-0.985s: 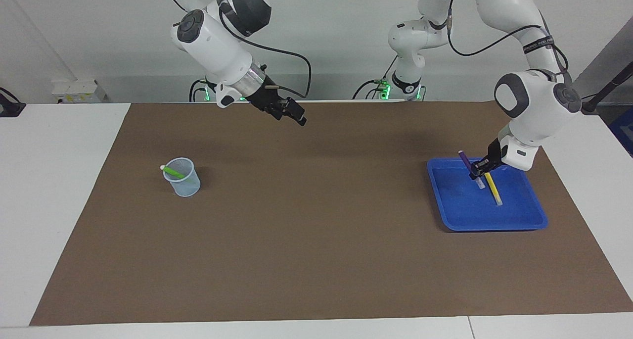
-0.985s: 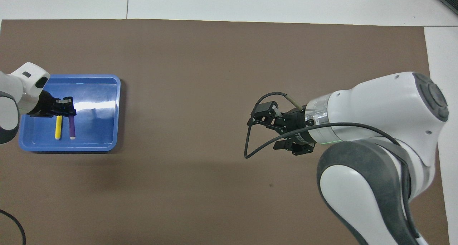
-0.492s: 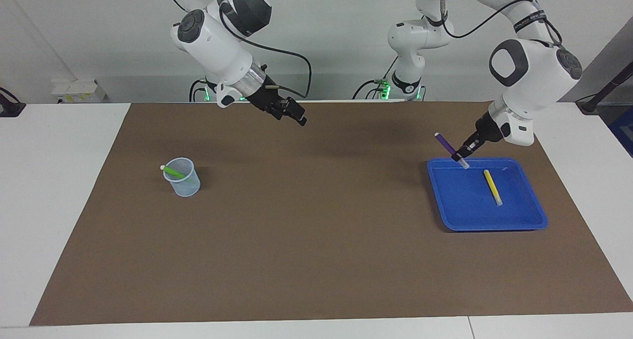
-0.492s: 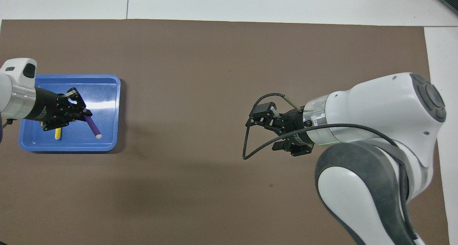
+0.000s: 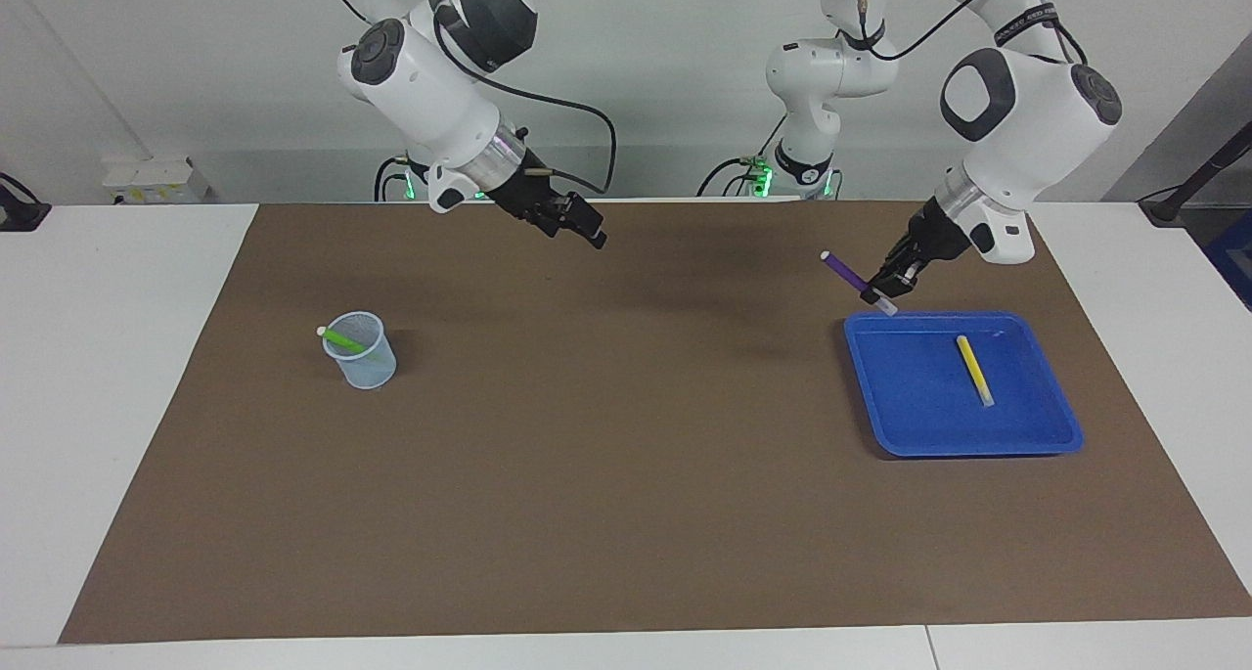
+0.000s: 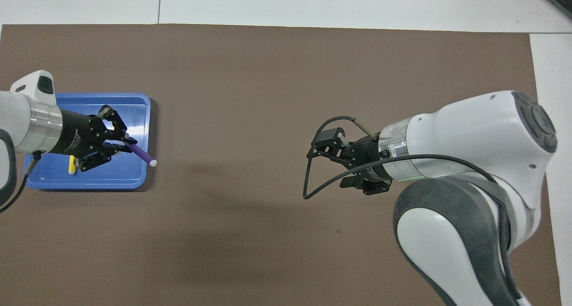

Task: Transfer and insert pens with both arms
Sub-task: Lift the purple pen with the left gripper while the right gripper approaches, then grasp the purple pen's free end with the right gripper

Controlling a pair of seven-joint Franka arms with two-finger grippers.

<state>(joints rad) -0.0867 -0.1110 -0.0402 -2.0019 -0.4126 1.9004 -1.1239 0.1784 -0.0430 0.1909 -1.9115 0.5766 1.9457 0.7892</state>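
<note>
My left gripper [image 5: 885, 284] is shut on the purple pen [image 5: 847, 272] and holds it tilted in the air, over the corner of the blue tray [image 5: 929, 430] nearest the table's middle. In the overhead view the purple pen [image 6: 143, 154] sticks out past the left gripper [image 6: 127, 145] toward the mat. The yellow pen [image 5: 974, 370] lies flat in the tray. The green pen [image 5: 342, 338] leans in a clear mesh cup [image 5: 364, 357] toward the right arm's end. My right gripper [image 5: 582, 230] hangs open and empty above the mat.
A brown mat [image 5: 626, 474] covers most of the white table. In the overhead view the right arm [image 6: 464, 163] hides the cup, and the left gripper covers most of the yellow pen [image 6: 71, 169]. The blue tray [image 6: 129, 176] sits at the left arm's end.
My left gripper has lifted the purple pen out of the tray and carried it toward the table's middle. The right arm has stayed almost still.
</note>
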